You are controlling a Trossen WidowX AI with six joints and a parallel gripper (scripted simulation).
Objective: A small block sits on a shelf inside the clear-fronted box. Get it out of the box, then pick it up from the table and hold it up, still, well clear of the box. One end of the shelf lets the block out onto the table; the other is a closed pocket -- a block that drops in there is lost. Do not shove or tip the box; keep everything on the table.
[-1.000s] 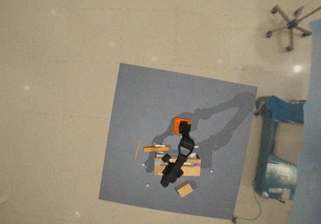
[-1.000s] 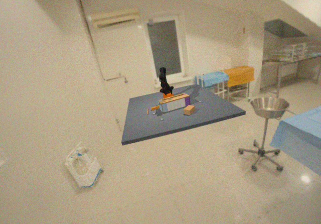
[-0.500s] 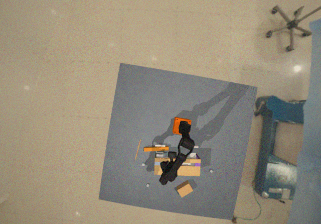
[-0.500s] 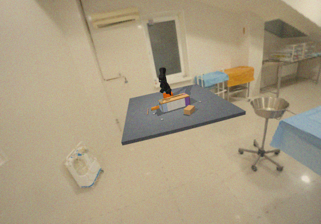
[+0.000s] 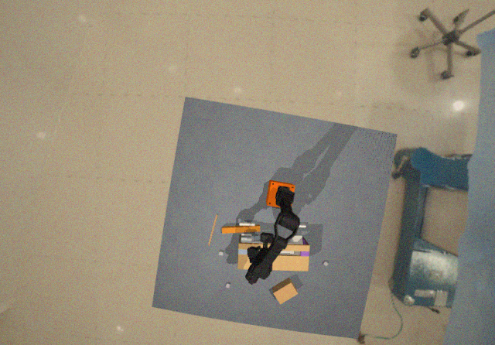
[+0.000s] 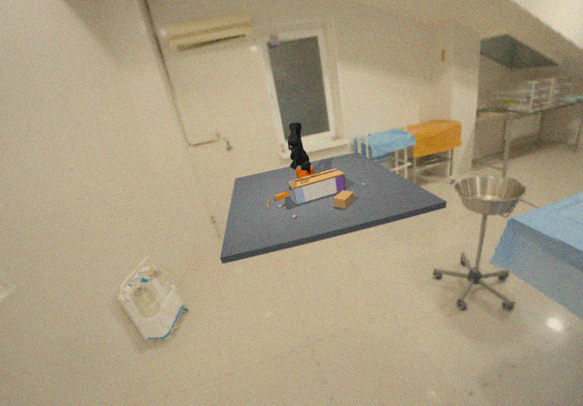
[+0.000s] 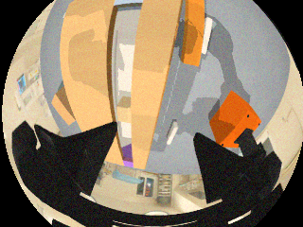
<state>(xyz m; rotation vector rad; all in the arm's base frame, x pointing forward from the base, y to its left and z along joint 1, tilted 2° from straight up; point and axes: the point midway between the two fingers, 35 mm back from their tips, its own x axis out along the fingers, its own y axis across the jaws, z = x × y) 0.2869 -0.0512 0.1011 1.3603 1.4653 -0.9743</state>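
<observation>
The box (image 5: 291, 263) (image 6: 317, 192) (image 7: 87, 61) stands upright on the table (image 5: 207, 133) (image 6: 263, 232), with a long slot between its wooden top strips. One end has a purple section (image 5: 304, 253) (image 6: 340, 183) (image 7: 128, 155), the other a light blue one (image 5: 242, 252) (image 6: 300, 196). A small tan block (image 7: 124, 101) seems to show inside through the slot in the wrist view, between white pieces; which shelf part it rests on is unclear. My gripper (image 5: 259, 245) (image 7: 157, 131) is open and empty, above the box; its exact height is hard to tell.
An orange bar (image 5: 240, 229) (image 6: 281, 197) (image 7: 193, 33) lies beside the box on the arm-base side. A thin stick (image 5: 213, 229) (image 6: 268, 201) lies past its end. A larger wooden block (image 5: 285, 291) (image 6: 344, 199) (image 7: 63, 108) sits on the opposite side. Several small pale pieces lie around.
</observation>
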